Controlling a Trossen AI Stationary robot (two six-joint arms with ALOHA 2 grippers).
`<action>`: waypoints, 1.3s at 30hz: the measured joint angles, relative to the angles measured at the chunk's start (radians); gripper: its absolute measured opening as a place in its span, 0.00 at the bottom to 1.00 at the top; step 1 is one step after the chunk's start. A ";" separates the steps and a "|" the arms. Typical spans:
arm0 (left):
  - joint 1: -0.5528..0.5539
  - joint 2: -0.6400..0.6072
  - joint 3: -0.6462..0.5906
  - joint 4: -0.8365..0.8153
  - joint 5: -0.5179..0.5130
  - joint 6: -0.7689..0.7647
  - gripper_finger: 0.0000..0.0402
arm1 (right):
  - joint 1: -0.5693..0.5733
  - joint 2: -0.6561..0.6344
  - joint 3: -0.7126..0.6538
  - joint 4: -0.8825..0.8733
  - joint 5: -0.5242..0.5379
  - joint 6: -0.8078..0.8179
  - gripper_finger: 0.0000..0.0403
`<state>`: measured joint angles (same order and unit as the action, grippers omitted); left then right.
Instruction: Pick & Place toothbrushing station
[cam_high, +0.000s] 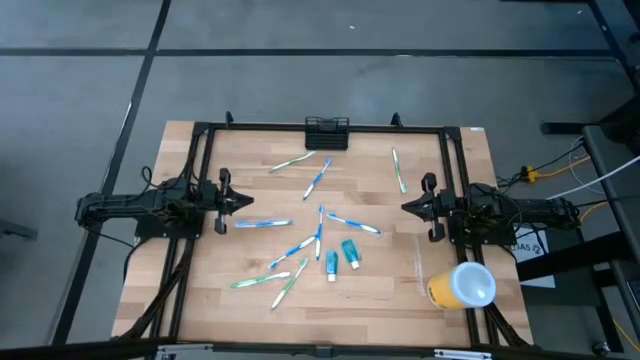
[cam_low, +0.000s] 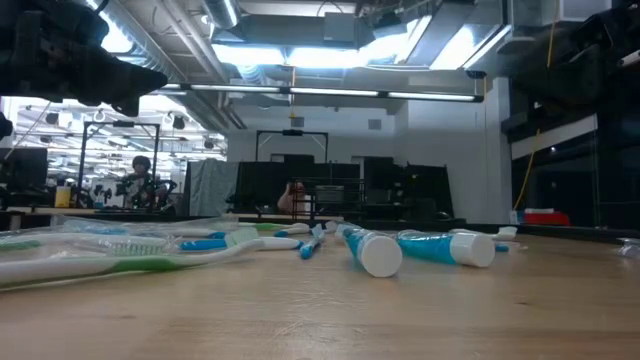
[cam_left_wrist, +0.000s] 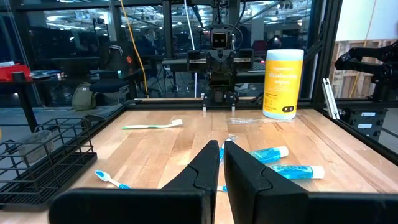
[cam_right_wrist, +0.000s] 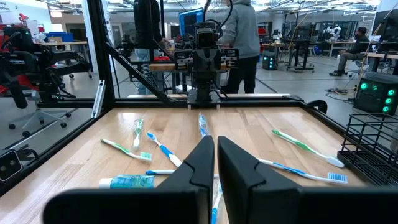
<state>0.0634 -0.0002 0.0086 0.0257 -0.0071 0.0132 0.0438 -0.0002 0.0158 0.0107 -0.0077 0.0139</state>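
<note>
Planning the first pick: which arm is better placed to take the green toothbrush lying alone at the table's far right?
Right. The green toothbrush lies just ahead of the right gripper; the left gripper sits across the table.

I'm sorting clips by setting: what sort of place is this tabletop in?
Probably a robotics lab or workshop. The light wooden table stands inside a black metal frame, more robot rigs and workbenches fill the room beyond, and people stand among them under exposed ceiling ducts.
</note>
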 joint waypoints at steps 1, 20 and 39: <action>0.000 0.000 0.000 0.000 0.000 0.000 0.05 | 0.000 0.000 0.000 0.000 0.000 0.000 0.06; 0.000 0.000 0.000 0.000 -0.002 0.006 0.05 | -0.001 0.000 0.000 0.026 0.003 0.465 0.06; 0.011 0.002 0.023 0.446 -0.460 -0.344 0.05 | 0.007 0.000 -0.001 0.226 0.303 1.015 0.06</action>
<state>0.0739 0.0021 0.0314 0.4713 -0.4670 -0.3304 0.0508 0.0002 0.0151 0.2364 0.2956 1.0290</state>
